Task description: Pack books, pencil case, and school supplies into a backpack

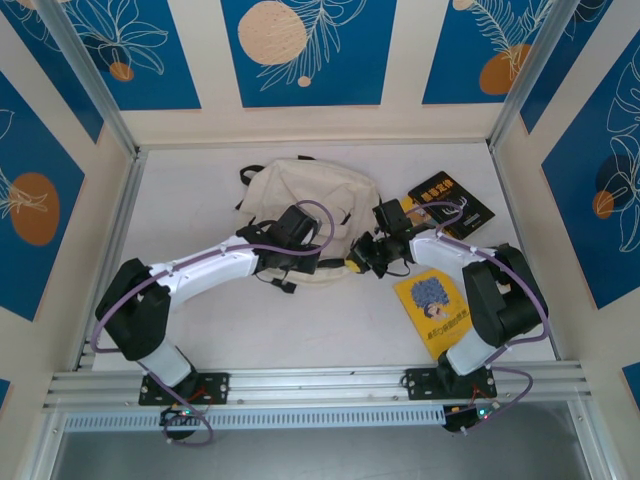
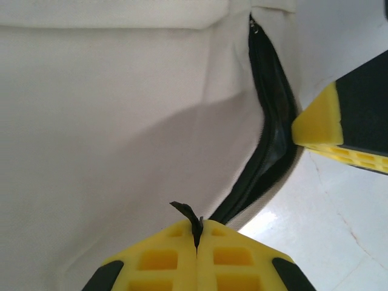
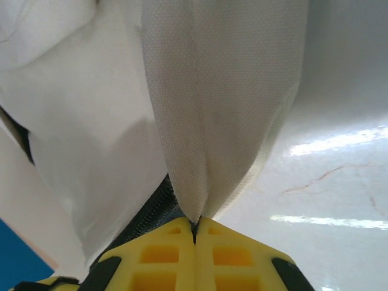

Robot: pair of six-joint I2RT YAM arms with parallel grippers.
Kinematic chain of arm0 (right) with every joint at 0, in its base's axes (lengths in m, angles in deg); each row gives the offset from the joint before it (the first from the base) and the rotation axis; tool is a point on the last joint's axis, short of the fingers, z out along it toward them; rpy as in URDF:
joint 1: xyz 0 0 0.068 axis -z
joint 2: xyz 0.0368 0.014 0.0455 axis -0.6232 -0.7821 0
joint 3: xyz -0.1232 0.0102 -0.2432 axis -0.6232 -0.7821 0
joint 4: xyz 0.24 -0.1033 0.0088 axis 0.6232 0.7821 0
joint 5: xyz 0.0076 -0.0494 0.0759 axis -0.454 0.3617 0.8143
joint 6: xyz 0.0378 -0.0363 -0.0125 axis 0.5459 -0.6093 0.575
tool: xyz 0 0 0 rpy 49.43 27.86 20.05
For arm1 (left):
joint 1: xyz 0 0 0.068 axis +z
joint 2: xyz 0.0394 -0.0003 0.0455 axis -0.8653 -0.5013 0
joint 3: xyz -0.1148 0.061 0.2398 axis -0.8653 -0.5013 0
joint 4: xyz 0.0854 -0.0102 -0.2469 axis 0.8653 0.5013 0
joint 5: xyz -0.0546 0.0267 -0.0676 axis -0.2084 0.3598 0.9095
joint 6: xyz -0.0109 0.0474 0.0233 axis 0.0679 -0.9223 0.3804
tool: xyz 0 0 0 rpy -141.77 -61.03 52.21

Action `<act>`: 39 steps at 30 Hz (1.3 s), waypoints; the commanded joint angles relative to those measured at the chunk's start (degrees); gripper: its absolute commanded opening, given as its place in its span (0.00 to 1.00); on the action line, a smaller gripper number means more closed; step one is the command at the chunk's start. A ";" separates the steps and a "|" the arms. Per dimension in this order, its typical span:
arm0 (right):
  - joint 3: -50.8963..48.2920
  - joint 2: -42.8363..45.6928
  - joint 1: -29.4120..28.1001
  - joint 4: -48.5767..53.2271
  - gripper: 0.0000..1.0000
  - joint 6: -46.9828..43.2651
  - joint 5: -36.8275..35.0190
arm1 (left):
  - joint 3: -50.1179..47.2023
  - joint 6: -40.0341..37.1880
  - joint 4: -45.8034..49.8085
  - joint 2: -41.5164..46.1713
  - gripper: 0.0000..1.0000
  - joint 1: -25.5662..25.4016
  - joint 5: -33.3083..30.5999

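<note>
The left gripper (image 2: pixel 197 233) is pinching a thin black zipper tab (image 2: pixel 187 212); the right gripper (image 3: pixel 195 227) is clamping a coarse-woven fold of the cream backpack (image 3: pixel 212 91).

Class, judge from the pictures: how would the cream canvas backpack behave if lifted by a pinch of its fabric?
Probably floppy: the cream canvas backpack folds into a peak where the right hand pinches it. It would likely sag rather than hold shape, since its cloth creases beside the black zipper. It looks flat, so perhaps light.
</note>
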 commanded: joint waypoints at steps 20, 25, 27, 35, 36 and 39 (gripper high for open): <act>4.73 2.38 3.06 10.58 0.00 -9.07 -23.88 | -3.42 -6.88 11.16 5.46 0.00 2.04 -20.85; 3.95 4.14 5.44 8.19 0.00 -11.73 -26.13 | -2.33 -7.55 10.37 4.47 0.00 2.36 -21.67; 3.95 3.94 6.68 7.98 0.00 -12.57 -25.79 | -2.28 -7.92 10.01 4.25 0.00 2.64 -21.98; 4.00 2.92 8.83 7.09 0.00 -15.18 -23.46 | -2.48 -8.85 9.11 4.36 0.00 4.85 -22.23; 3.96 2.70 8.86 7.06 0.00 -15.23 -23.28 | -2.46 -8.98 8.75 4.36 0.00 5.30 -22.01; 3.82 1.97 8.87 7.60 0.00 -14.92 -23.10 | -2.24 -9.60 8.23 3.86 0.00 6.87 -20.70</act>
